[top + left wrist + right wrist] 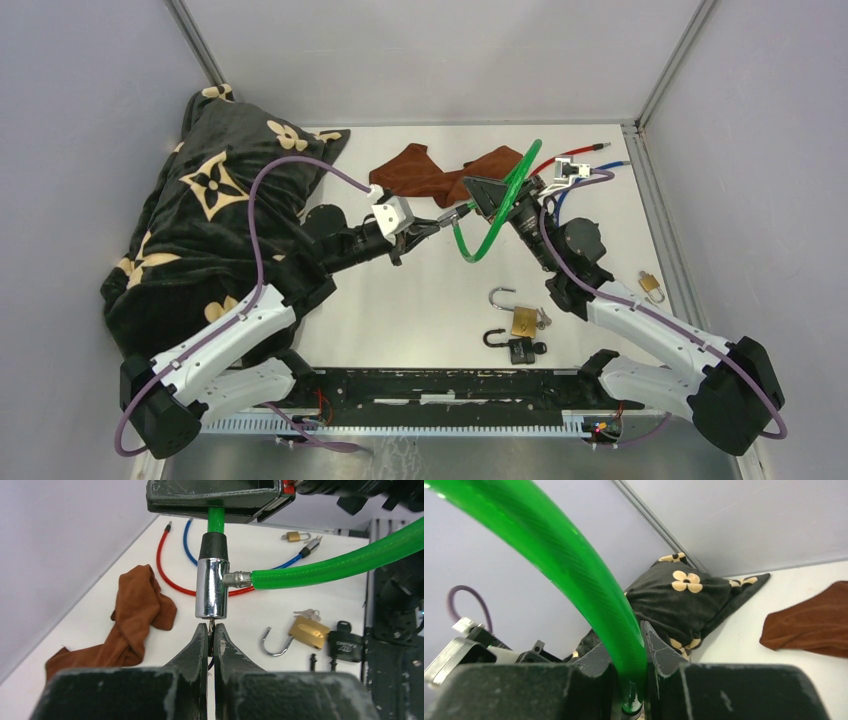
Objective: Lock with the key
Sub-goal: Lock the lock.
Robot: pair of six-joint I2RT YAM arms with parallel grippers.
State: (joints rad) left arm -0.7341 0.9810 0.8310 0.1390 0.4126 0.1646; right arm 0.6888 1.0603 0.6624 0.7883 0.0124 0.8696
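**A:** Since this one moment is all I've got, how far along is the locking?

**B:** Past halfway, I'd guess. Starting on the left, the left claw (211,630) is pinched tight on the key (212,624). Only a sliver of the blade shows between the tips, and it runs straight up into the bottom of the chrome barrel (211,587). So the key's in. The turn is probably what's left, though I honestly can't tell which way it's sitting right now.

**A:** And the lock itself?

**B:** It's held up over the middle of the desk (400,300), right between the two claws. The barrel is shiny chrome with a black collar on top. The metal tip of the green cable (330,562) is plugged into its side, so the loop looks closed. The cable is glossy and swings out in one wide arc. Over on the right, the right claw (628,647) is clamped around the cable where it leaves that collar, which should steady the barrel for the twist.
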